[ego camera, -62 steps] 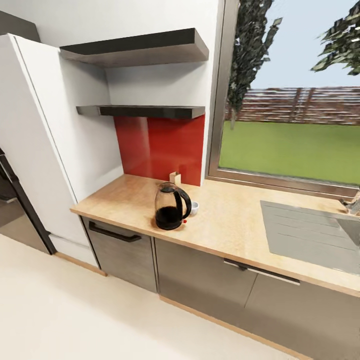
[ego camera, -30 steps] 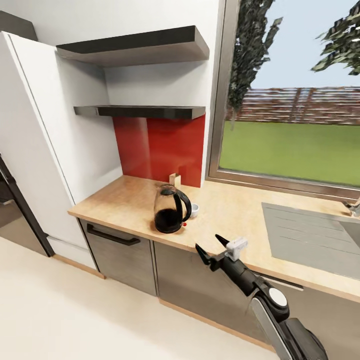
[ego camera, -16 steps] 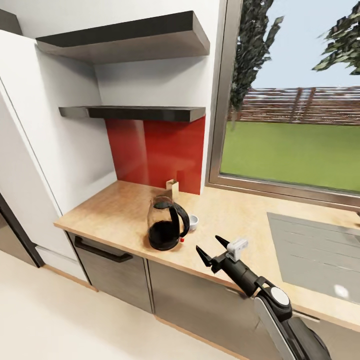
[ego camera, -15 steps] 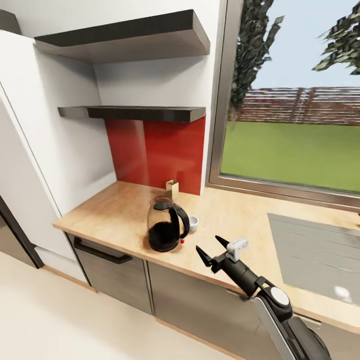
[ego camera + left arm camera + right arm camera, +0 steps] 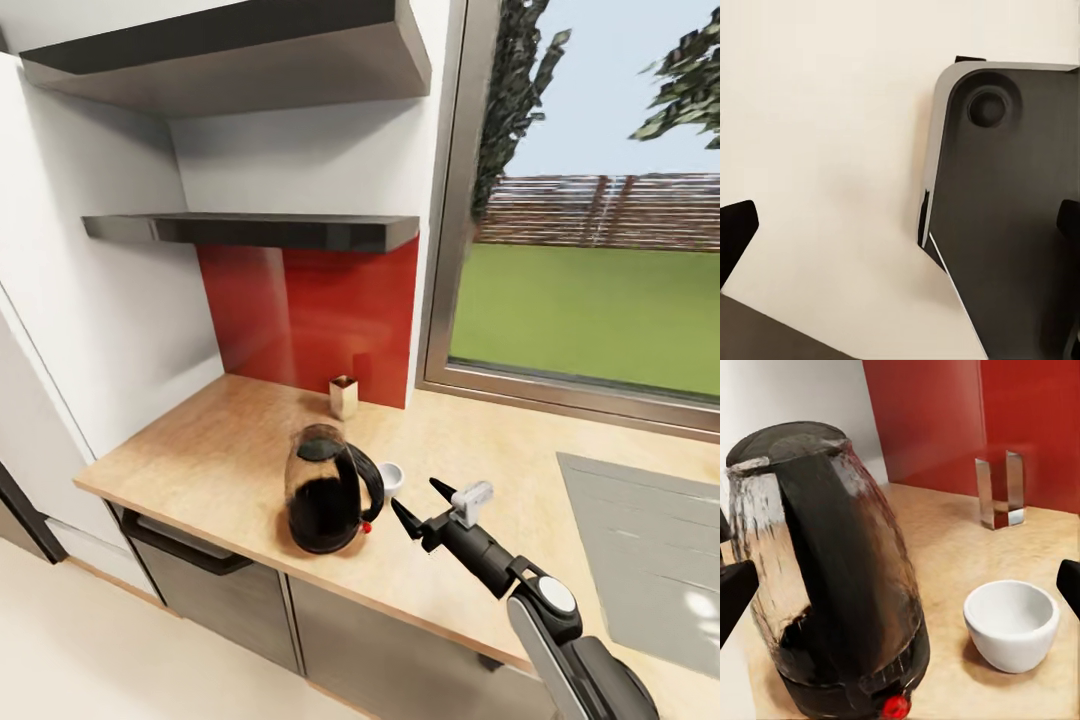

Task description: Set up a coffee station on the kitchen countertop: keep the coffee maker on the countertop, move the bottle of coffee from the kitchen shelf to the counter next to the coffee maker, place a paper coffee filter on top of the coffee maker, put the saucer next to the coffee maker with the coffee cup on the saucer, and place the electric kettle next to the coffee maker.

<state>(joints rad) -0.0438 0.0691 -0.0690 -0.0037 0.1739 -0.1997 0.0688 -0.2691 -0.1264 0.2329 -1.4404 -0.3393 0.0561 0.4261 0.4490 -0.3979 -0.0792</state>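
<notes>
While spread and holding nothing, right pincer (image 5: 418, 507) just beside kettle (image 5: 324, 497) and cup (image 5: 390, 478) near counter's (image 5: 210, 440) front edge; left pincer also open and empty.

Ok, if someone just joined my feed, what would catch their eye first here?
Probably the glass electric kettle standing upright near the front edge of the wooden countertop, with the right pincer open and aimed at its handle side. Next, the small white coffee cup just behind the kettle, and the bright red backsplash under the lower shelf.
</notes>
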